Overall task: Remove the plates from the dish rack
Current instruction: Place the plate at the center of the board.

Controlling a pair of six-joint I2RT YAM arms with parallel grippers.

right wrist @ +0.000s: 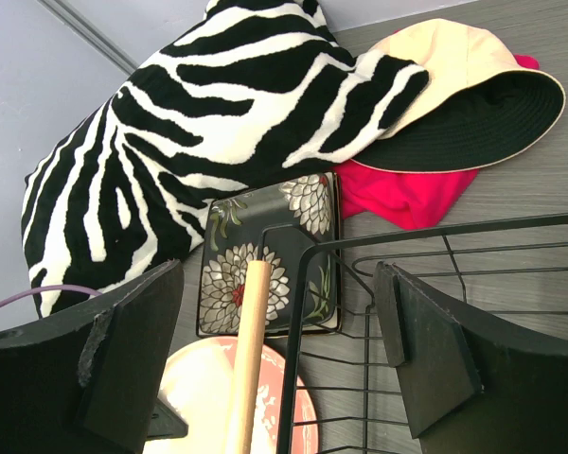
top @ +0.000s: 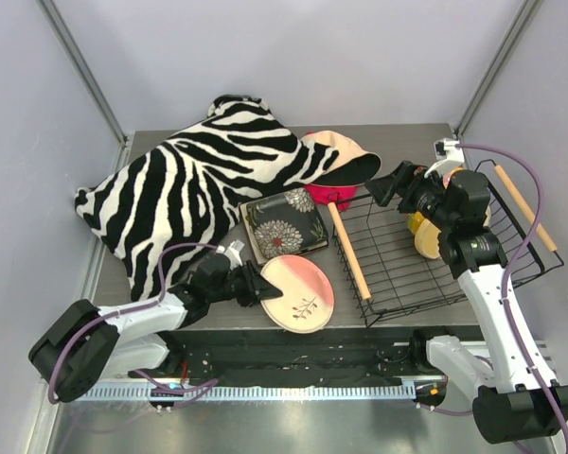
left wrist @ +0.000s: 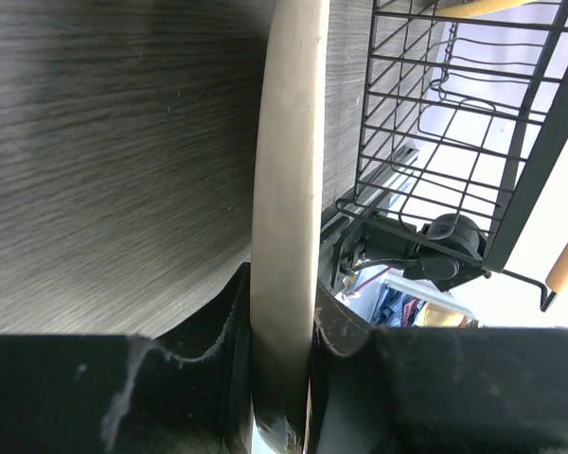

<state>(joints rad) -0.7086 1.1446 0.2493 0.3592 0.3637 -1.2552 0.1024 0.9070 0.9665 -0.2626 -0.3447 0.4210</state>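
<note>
My left gripper [top: 256,284] was clamped on the rim of the round pink-cream plate [top: 301,295], which it was still setting down, tilted, on the table [top: 412,149] beside the dish rack [top: 398,276], near the dark flowered square plate [top: 284,227]. Two plates were out. My right gripper [top: 386,185] hung with jaws apart over the rack, where yellow-orange plates [top: 425,236] stood on edge, not yet unloaded.

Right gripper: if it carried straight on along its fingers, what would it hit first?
Probably the zebra-striped cloth, passing above the dish rack rim wire and its wooden handle, both framed between the open fingers of the right gripper. The dark square plate lies beyond them. Depth is hard to judge from the wrist view.
</note>
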